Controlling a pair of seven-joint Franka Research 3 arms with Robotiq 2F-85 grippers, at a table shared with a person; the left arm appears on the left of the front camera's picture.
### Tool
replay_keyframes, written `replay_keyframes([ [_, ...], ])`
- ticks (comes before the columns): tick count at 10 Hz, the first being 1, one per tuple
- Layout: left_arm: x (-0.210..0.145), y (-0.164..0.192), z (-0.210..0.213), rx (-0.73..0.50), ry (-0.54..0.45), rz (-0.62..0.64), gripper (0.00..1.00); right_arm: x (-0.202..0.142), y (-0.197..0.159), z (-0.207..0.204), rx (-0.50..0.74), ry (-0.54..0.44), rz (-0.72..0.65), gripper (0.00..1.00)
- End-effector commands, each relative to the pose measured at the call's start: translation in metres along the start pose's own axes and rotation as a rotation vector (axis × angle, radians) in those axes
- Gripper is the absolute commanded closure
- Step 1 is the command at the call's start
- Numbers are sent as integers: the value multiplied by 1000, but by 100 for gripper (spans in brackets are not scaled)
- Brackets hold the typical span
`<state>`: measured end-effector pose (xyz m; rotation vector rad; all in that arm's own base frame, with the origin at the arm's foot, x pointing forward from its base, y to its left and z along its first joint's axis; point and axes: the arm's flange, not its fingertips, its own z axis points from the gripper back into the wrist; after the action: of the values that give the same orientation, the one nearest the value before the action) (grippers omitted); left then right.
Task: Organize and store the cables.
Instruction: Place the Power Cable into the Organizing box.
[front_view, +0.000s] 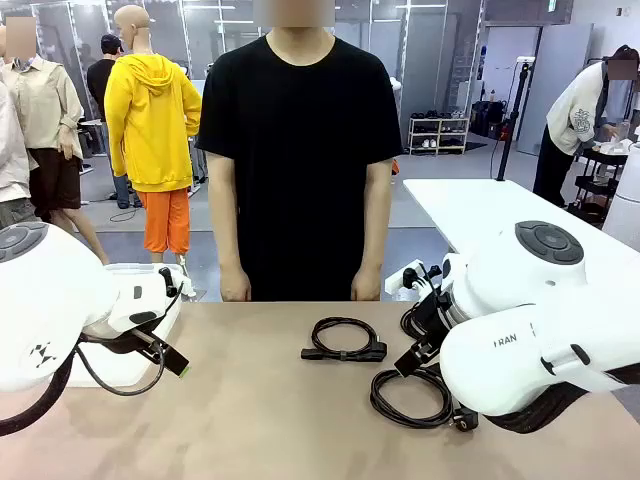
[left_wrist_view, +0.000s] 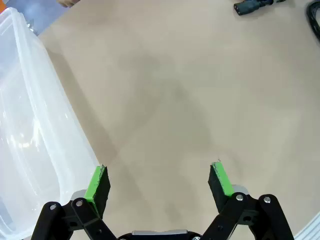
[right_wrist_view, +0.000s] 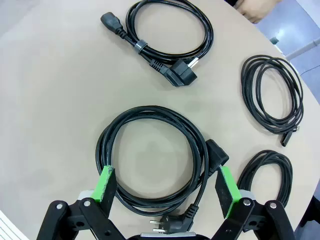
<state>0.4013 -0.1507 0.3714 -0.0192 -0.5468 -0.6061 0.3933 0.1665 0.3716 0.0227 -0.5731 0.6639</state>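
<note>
Several black cables lie coiled on the tan table. Under my right gripper (right_wrist_view: 165, 172), which hangs open above the table, lies a thick coil (right_wrist_view: 150, 197) with chunky plugs, its ring lying between the green pads. Beyond it lie a tied coil with two plugs (right_wrist_view: 167, 37), a thin coil (right_wrist_view: 272, 95) and another thin coil (right_wrist_view: 267, 172). From the front, one coil (front_view: 345, 340) sits mid-table and another (front_view: 412, 398) lies beside my right arm (front_view: 530, 340). My left gripper (left_wrist_view: 160, 172) is open over bare tabletop, holding nothing.
A clear plastic bin (left_wrist_view: 30, 125) (front_view: 130, 375) stands right beside my left gripper, seen pale behind the left arm from the front. A person in a black shirt (front_view: 300, 150) stands at the far edge, hands hanging at the table's rim. A second white table (front_view: 500, 205) stands behind on the right.
</note>
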Motion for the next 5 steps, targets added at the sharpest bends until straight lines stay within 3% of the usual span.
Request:
replay_keyframes([
  [1,0,0,0,0,0,0,0,0,0,0,0,0,0,0],
  [5,0,0,0,0,0,0,0,0,0,0,0,0,0,0],
])
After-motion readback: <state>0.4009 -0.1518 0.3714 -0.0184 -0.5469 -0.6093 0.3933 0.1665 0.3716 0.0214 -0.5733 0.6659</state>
